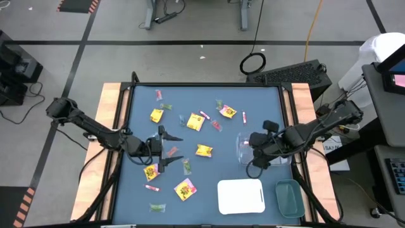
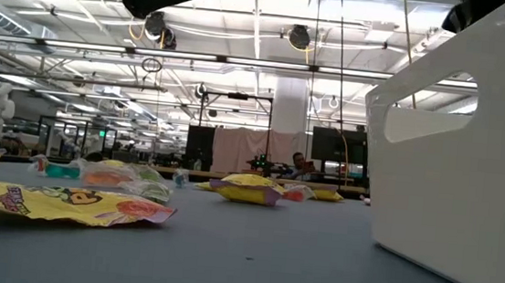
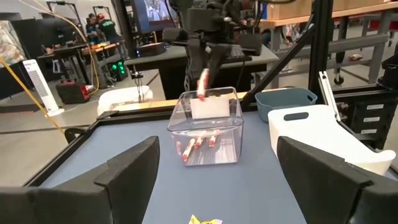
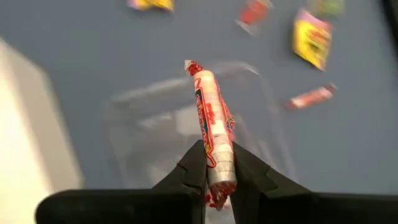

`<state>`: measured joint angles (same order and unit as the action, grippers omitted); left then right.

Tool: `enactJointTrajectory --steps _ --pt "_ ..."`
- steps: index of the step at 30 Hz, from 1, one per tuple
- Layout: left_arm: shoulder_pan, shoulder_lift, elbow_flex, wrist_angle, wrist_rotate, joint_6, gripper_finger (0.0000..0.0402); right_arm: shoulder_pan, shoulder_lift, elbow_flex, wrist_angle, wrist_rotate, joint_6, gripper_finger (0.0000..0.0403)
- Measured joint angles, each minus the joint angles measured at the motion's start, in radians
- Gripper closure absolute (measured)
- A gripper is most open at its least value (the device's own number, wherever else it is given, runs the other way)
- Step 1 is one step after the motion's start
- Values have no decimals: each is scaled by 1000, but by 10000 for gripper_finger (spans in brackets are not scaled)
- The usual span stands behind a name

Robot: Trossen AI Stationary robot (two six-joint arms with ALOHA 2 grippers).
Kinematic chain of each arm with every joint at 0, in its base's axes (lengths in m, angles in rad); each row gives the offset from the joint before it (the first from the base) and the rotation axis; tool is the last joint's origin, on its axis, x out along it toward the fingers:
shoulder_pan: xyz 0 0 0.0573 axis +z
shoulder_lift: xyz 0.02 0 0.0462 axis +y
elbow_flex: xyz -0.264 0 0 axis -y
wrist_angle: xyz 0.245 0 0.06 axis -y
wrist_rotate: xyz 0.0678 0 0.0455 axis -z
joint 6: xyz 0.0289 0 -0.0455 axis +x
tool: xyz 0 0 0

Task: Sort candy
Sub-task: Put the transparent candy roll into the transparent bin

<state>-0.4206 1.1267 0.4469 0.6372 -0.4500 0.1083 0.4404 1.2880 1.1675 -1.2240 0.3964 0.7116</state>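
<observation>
My right gripper is shut on a pink-red stick candy above the clear bin. The bin stands on the blue mat and holds several pink-red sticks. The held stick also shows in the left wrist view, over the bin's rim. My left gripper is open and empty at the mat's left middle, level, pointing toward the bin. Yellow packets, pink-red sticks and small green pieces lie scattered flat on the mat. My right gripper pinches the stick's upper end between its two fingers. The fingers slant down from the table's right side, and the stick runs on along them past the tips. The stick is lifted clear, its free end over the clear bin.
A white tray and a teal tray stand at the near right. The white tray fills the right of the low view. A yellow packet lies between the two grippers. Black rails edge the mat.
</observation>
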Motion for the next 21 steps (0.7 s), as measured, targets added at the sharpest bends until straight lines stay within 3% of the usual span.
enactJointTrajectory --steps 11,21 --pt "0 0 0 -90 0 -52 73 1 23 -16 -31 12 29 367" --pt "0 0 0 -103 5 -53 73 0 23 -189 46 -84 45 367"
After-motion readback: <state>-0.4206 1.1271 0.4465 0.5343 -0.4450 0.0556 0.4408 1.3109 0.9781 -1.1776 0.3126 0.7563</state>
